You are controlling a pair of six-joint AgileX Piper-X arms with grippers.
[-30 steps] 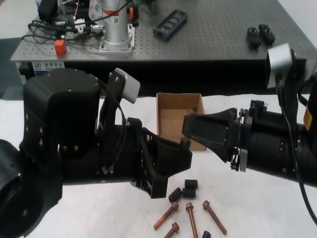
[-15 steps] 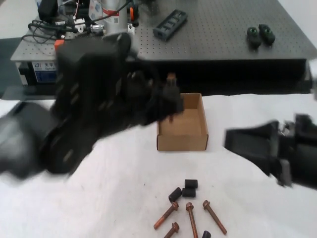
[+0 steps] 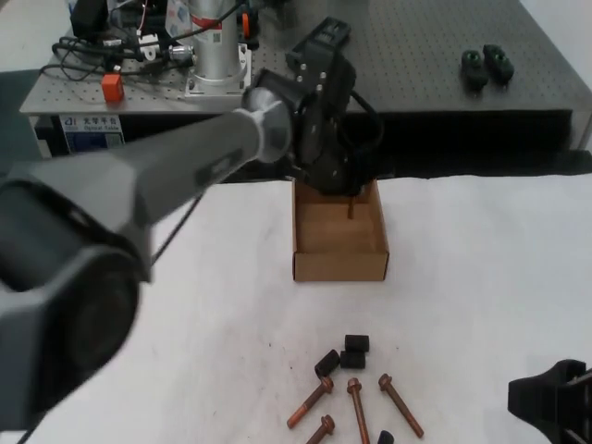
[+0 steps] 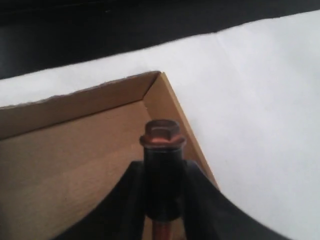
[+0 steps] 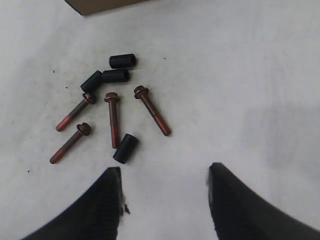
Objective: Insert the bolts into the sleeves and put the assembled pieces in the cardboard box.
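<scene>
My left gripper (image 3: 340, 178) hangs over the far side of the cardboard box (image 3: 339, 264), shut on an assembled piece. That piece is a copper bolt (image 4: 161, 135) pushed through a black sleeve (image 4: 162, 187), its shank (image 3: 351, 209) pointing down into the box. In the left wrist view the bolt head sits just above the left gripper (image 4: 163, 172), near a box corner (image 4: 159, 76). My right gripper (image 5: 165, 197) is open and holds nothing, low at the near right (image 3: 553, 407). Several loose bolts (image 5: 113, 119) and several black sleeves (image 5: 116, 75) lie on the white cloth in front of it.
The loose bolts (image 3: 400, 405) and sleeves (image 3: 356, 344) lie between the box and the near edge. Behind the cloth stands a perforated metal bench (image 3: 416, 65) with cables, a post and black parts. White cloth (image 3: 481, 277) stretches right of the box.
The left arm swung from low in the foreground out over the box, carrying the bolt and sleeve. The right arm withdrew from beside the box to the near right corner.
</scene>
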